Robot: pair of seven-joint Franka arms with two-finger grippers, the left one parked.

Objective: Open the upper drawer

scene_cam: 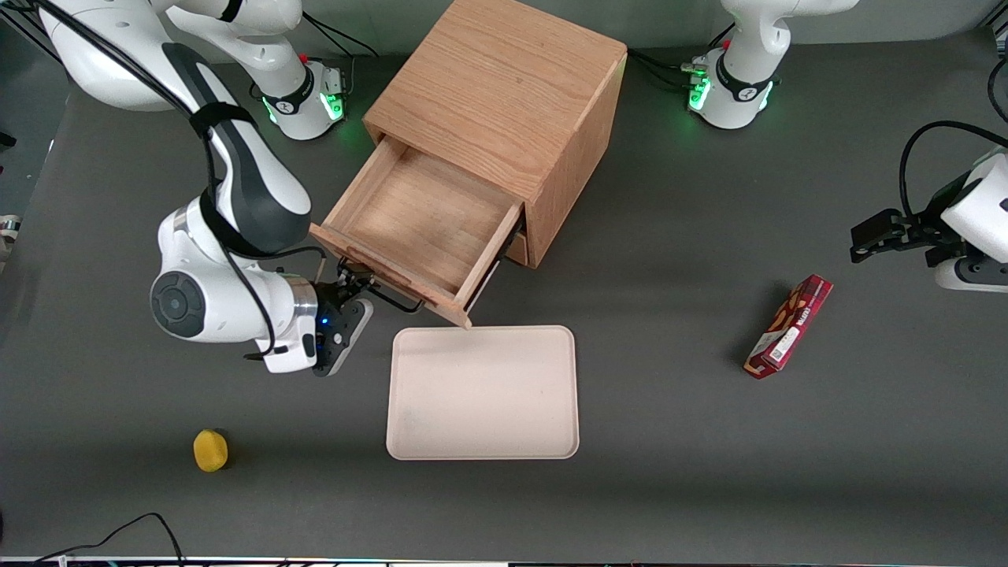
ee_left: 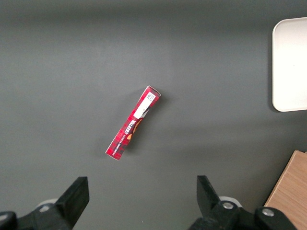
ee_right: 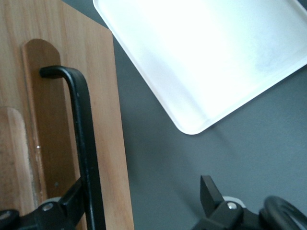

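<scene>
Gripper (scene_cam: 356, 290), fingers spread, straddles the handle (ee_right: 82, 143) of the pulled-out upper drawer (scene_cam: 417, 228), which extends diagonally toward the tray (scene_cam: 483, 392).

I see the upper drawer (scene_cam: 417, 228) in light oak grain with a black bar handle (ee_right: 84, 143), on a dark grey tabletop (scene_cam: 709, 441). My black tool (scene_cam: 354, 287) sits by its front. The tray (scene_cam: 483, 391) is pale cream, the box (scene_cam: 788, 326) red, the small round thing (scene_cam: 210, 450) yellow.
</scene>
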